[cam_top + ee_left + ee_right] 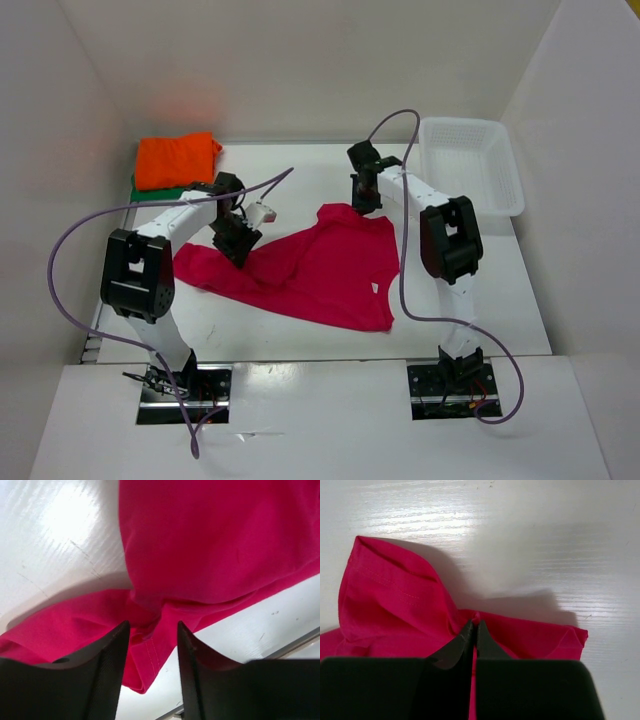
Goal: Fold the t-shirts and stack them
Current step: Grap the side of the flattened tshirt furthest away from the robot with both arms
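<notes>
A: Entry. We log the magenta t-shirt [320,265] lying open and rumpled on the surface [480,290], mid-scene between the two arms, not yet folded. State of the right gripper [474,629]?

B: Clamped, as we read it. In its wrist view the two tips meet with a pinch of the shirt's stitched edge between them, and cloth puckers out to both sides. From above, that hold sits at the far edge of the shirt, right of centre.

A: And the left gripper [152,630]?

B: Jaws parted at a moderate gap, straddling a bunched ridge of cloth at the shirt's left part. We see fabric between the fingers but no pinch, so we log it as not holding.

A: Why that layout, in our judgement?

B: Two separate holds along the shirt would let us lift and carry an edge without the middle sagging. One hold alone would likely drag the cloth into a rope.

A: Where does the stack go?

B: Far left corner. The orange t-shirt [177,158] lies folded on top of the green t-shirt [150,190], of which only a near strip shows. We judge two of three done, and this one goes on top. The basket [470,160] sits far right, well apart from the shirts.

A: Risk?

B: The left jaws closing on several layers of the bunch, which would give a crooked fold.
</notes>
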Tool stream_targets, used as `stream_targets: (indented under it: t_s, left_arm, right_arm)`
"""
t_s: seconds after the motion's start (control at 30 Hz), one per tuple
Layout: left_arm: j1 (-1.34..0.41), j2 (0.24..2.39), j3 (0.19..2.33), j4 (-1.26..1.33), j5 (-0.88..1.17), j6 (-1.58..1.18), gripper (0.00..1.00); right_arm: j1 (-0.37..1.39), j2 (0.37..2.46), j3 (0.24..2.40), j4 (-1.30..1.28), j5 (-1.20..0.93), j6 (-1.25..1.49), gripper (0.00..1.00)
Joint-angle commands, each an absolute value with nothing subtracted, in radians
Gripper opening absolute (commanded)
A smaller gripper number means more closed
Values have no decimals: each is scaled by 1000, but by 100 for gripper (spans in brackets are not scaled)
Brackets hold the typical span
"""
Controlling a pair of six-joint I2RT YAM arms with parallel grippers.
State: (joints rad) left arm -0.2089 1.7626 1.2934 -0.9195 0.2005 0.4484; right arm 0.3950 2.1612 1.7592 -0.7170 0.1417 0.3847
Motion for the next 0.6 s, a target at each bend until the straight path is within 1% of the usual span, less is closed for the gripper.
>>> stream_targets:
  t_s: [0.0,0.1,0.2,0.27,0.33,0.43,0.57]
  left_arm:
    - [-209,1752,1295,-896,175,469,51]
    - [-209,1752,1284,-873,155,469,54]
    - [-209,1762,1293,-873,155,469,54]
    - [-209,1772,1293,-883,184,469,47]
    - [-209,1772,1293,-905,184,469,43]
    - [-209,1772,1284,-928,184,479,43]
    - [-209,1772,1284,-948,193,489,46]
  right_arm:
    - [402,2086,1752,-678,143,394,0]
    - [402,2086,1752,-678,143,394,0]
    - [402,2086,1752,-678,143,385,0]
    - [402,2086,1752,-678,143,385,0]
    - [402,2077,1743,-678,152,385,0]
    - [402,2077,1743,-678,161,376,0]
    - [402,2086,1776,-689,161,376,0]
